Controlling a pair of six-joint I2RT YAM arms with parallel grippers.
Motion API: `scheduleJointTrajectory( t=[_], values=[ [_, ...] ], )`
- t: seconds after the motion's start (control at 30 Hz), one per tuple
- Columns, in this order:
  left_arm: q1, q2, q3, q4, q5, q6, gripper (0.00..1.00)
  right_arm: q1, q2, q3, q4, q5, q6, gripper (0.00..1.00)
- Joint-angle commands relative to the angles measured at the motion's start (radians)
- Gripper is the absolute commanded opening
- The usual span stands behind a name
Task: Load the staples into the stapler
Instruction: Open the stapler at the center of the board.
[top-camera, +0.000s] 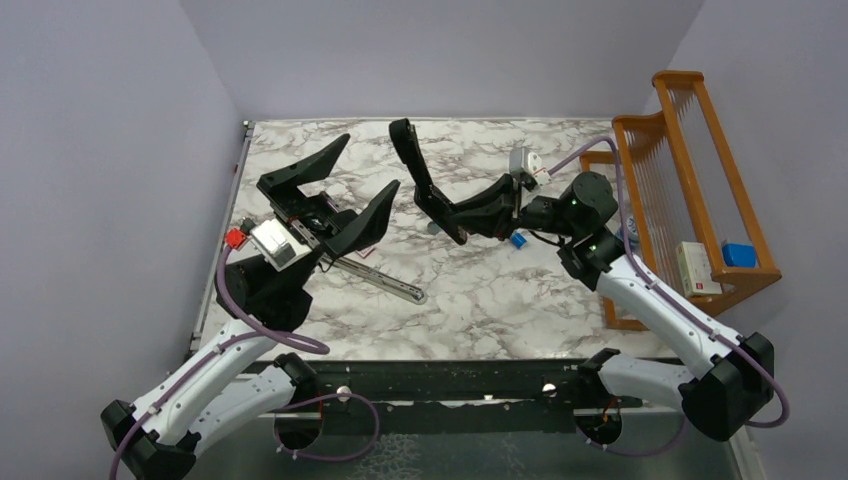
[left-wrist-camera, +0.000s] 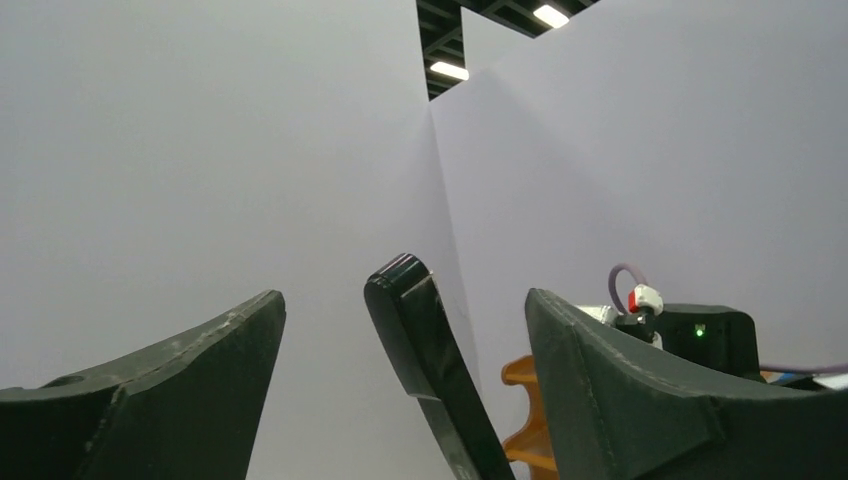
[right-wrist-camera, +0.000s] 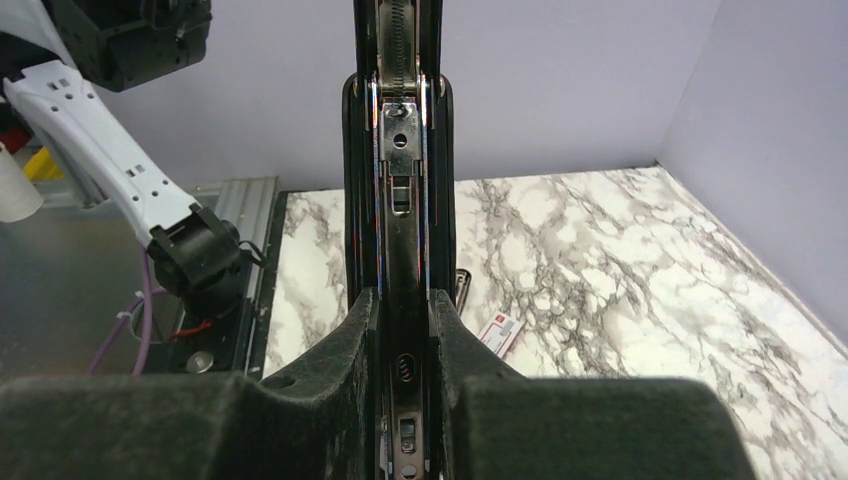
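My right gripper is shut on the black stapler and holds it above the middle of the table, its lid swung open and pointing up. In the right wrist view my fingers clamp the stapler on both sides, and its bare metal channel faces the camera. My left gripper is wide open and empty, left of the stapler and apart from it. The lid shows between its fingers. A small white-and-red box lies on the table. I see no loose staples.
A long silvery metal bar lies on the marble table below my left gripper. A small blue-and-white cylinder sits under my right wrist. A wooden rack holding a white box stands at the right edge.
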Motion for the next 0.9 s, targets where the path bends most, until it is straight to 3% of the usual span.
scheduleJointTrajectory(
  t=[0.0,0.33,0.67,0.87],
  values=[
    [0.001,-0.009,0.028,-0.031,-0.076,0.037,0.99,-0.004,-0.045,0.045,0.008,0.094,0.009,0.01],
    [0.001,-0.023,0.063,-0.115,-0.234,0.115,0.99,-0.004,0.047,0.199,-0.5,0.396,-0.144,0.01],
    [0.001,0.01,0.073,-0.147,-0.21,0.108,0.99,-0.003,0.132,0.249,-0.67,0.543,-0.205,0.01],
    [0.001,0.043,0.106,-0.22,-0.288,0.072,0.99,0.02,0.304,0.442,-0.975,0.715,-0.247,0.01]
  ],
)
